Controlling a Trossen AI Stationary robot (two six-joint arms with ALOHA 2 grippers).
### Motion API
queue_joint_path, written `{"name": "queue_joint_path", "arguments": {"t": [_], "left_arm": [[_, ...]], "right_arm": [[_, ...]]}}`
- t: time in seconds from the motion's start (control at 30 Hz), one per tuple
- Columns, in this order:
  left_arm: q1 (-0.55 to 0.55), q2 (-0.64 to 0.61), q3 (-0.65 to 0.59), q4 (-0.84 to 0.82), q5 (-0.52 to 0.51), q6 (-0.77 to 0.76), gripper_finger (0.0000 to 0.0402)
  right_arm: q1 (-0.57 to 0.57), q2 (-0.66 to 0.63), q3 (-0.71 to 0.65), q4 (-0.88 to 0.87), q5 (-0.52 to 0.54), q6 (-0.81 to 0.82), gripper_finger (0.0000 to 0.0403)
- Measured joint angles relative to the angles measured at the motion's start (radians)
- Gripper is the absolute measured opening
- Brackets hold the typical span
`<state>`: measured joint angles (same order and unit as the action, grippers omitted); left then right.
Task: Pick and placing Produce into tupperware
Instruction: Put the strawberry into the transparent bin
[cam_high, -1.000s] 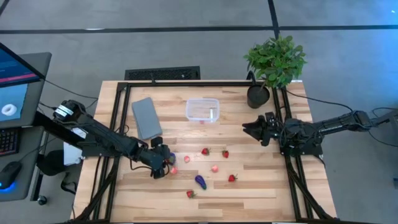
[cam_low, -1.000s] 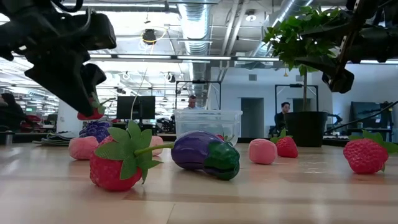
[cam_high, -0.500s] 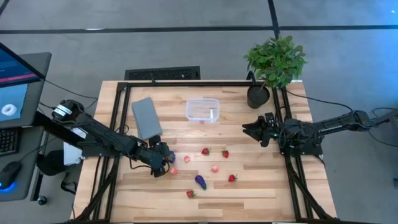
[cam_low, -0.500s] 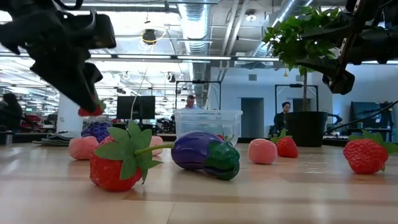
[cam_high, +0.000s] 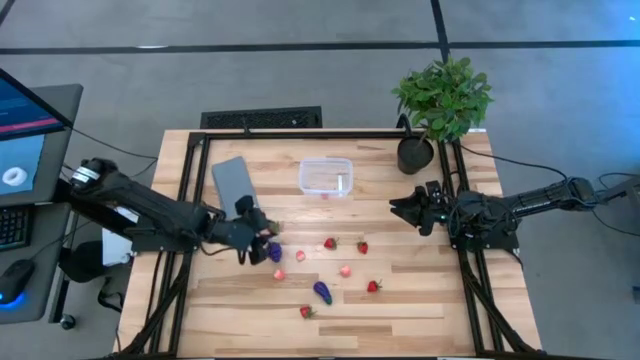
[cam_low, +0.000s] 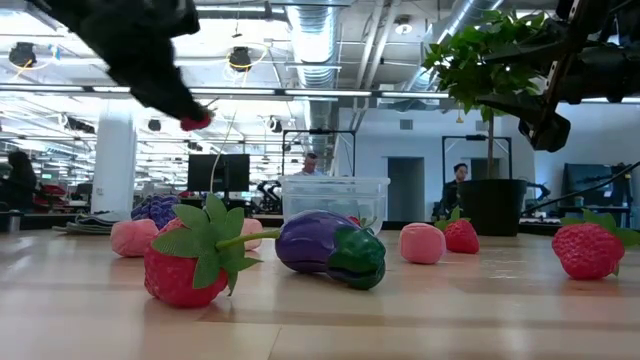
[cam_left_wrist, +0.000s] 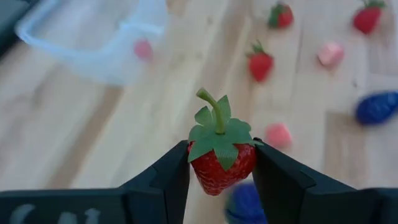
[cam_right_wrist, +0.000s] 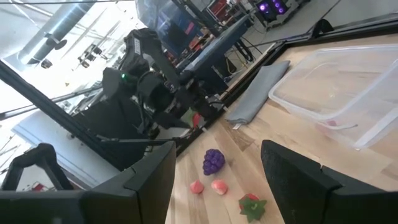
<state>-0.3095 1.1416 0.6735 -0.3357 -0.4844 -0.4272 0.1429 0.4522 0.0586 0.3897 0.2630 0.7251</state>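
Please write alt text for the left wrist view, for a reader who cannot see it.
The left gripper holds a red strawberry with a green top between its two dark fingers, above the wooden table. Beyond lie the clear tupperware and more scattered toy produce.

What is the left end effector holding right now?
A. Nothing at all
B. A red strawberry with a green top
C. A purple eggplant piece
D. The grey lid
B: in the left wrist view, the left end effector has its two dark fingers pressed against the sides of a red strawberry, green top pointing outward, held clear above the wooden table.
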Motion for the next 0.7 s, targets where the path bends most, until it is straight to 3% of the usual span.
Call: {"name": "queue_joint_path", "arguments": {"t": [0.33, 0.7], "left_arm": [[0.28, 0.006, 0.0, 0.252, 0.128, 0.231, 0.0144], [0.53, 0.054, 0.001, 0.472, 0.321, 0.275, 0.0143]], "right_arm": [[0.0, 0.0, 0.0, 0.001, 0.0, 0.0, 0.026], [0.0, 0.0, 0.0, -0.007, 0.0, 0.0, 0.026]]}}
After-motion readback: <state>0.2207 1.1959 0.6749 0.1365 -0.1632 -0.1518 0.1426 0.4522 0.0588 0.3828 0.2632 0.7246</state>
